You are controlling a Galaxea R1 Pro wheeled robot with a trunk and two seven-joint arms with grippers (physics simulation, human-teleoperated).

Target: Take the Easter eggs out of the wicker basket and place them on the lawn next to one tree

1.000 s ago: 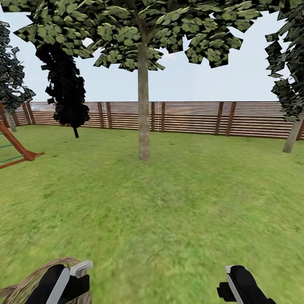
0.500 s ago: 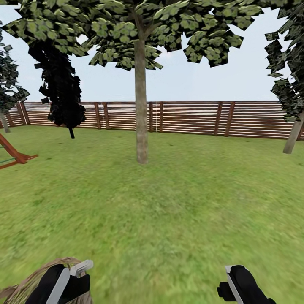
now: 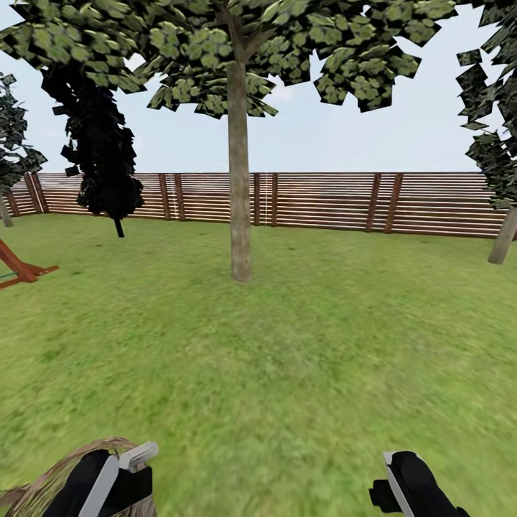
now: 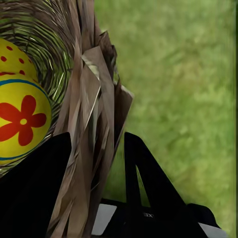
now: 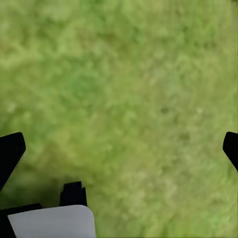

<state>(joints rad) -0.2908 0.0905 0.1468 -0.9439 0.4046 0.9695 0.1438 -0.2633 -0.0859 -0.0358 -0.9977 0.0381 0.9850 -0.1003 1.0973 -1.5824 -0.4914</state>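
Easter eggs point(image 4: 20, 116) sit inside the wicker basket point(image 4: 91, 129): the left wrist view shows a yellow one with a red flower and a blue band against the woven wall, and a second yellow one with red dots just behind it. How many lie in there in all I cannot tell. The left gripper point(image 4: 96, 163) is clamped on the basket's rim, one dark finger inside the weave and the other outside it, with the wall pinched between them. In the head view the basket point(image 3: 43, 481) hangs at the lower left corner, the left gripper point(image 3: 115, 474) over its edge.

The right gripper point(image 3: 402, 481) is at the lower right of the head view. In its own wrist view its jaws stand wide apart, one fingertip at each side of the picture, with bare lawn point(image 5: 124, 99) between them.

Compared with a second ago, the whole head view has shifted: the tree point(image 3: 239, 179) straight ahead stands slightly further left and its base lower in the picture, the dark cypress point(image 3: 100, 158) and the red-brown frame point(image 3: 18, 269) at the left edge have slid further left, and the slanted trunk point(image 3: 504, 237) at the right has moved toward that edge. The camera has moved, not the things. Both grippers and the basket keep the same places in the picture. The slatted fence point(image 3: 323, 201) closes the garden behind the tree.
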